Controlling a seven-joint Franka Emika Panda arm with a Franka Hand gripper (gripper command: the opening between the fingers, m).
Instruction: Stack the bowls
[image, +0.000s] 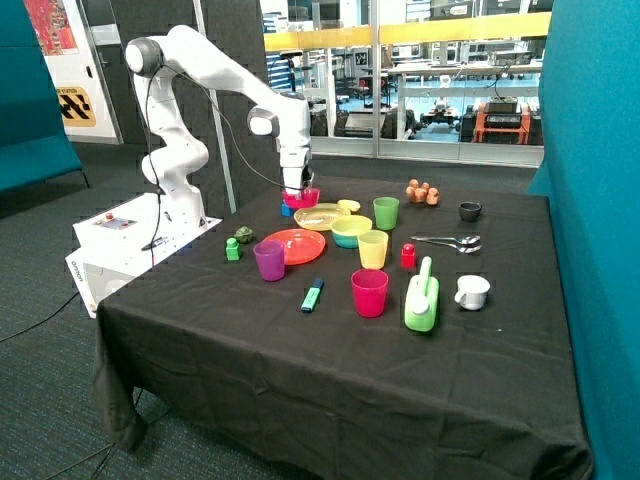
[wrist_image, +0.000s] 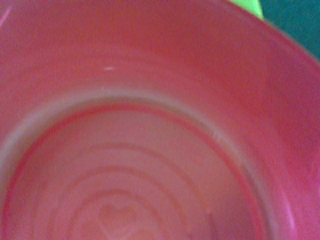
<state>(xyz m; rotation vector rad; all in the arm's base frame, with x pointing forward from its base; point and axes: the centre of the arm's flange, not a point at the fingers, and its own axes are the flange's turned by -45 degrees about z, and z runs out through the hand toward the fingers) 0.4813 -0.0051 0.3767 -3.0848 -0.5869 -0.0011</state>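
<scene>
gripper (image: 297, 188) is at the pink bowl (image: 301, 198), at the far edge of the desk (image: 330, 370) nearest the robot base. whether its fingers are parted or closed cannot be told; they are hidden against the bowl in the outside view and do not show in the wrist view. whether the bowl rests on the cloth or is raised off it cannot be told either. the wrist view is filled almost wholly by the inside of the pink bowl (wrist_image: 150, 150), with concentric rings on its floor and a small heart shape at the centre.

just beside the pink bowl lies a flat yellow plate (image: 322, 216), and in front of that an orange plate (image: 297, 246). the other two bowls are nested: a yellow bowl (image: 351, 226) sits in a blue bowl (image: 349, 240), next to the yellow plate and well apart from the pink bowl. the pink bowl is not on that stack.

around the stack stand a green cup (image: 386, 212), a yellow cup (image: 373, 249), a purple cup (image: 269, 260) and a pink cup (image: 369, 292). a green marker (image: 312, 296) lies on the cloth near the pink cup. toward the right side are two spoons (image: 450, 241), a small dark cup (image: 470, 211) and a white cup (image: 472, 292).
</scene>
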